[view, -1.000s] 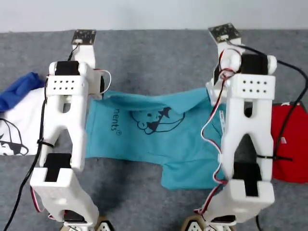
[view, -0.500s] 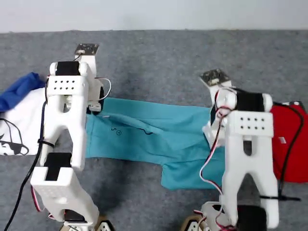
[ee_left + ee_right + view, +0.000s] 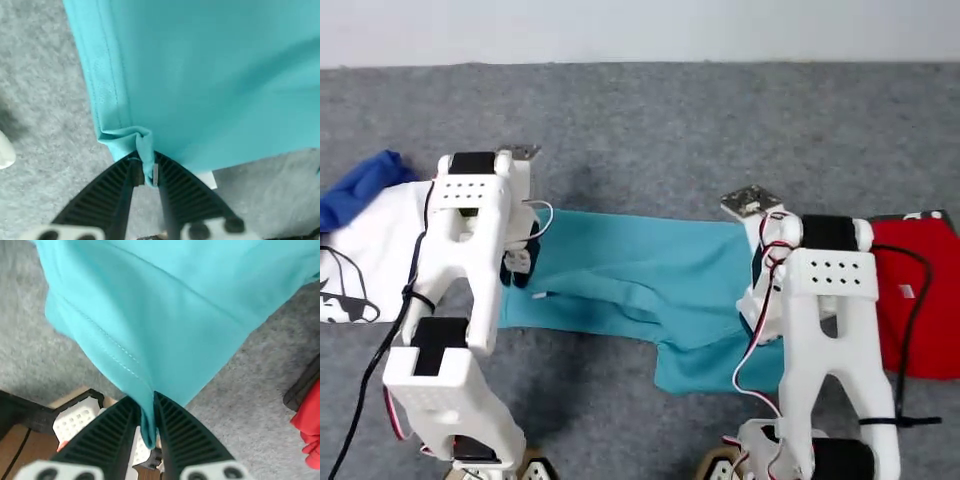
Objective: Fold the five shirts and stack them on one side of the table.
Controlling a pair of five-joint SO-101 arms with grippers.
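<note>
Teal shirt (image 3: 640,290) lies across the middle of the table (image 3: 650,130), well back from the far edge; one layer lies doubled over on top, with creases running along its length; a sleeve sticks out toward the near edge.

Left gripper (image 3: 144,172): jaws closed on a bunched hem corner of the teal shirt (image 3: 210,75), at the shirt's left end; grey table surface shows beside the hem.

Right gripper (image 3: 146,402): jaws closed on a fold of the teal shirt (image 3: 170,305), at the shirt's right end; the cloth hangs taut away from the jaws.

White shirt (image 3: 360,260) with a dark print lies at the left edge of the table, just beside the teal shirt; blue shirt (image 3: 360,185) is crumpled on its far side, touching it.

Red shirt (image 3: 915,290) lies at the right edge, partly under the right arm; whether it touches the teal shirt I cannot tell.
</note>
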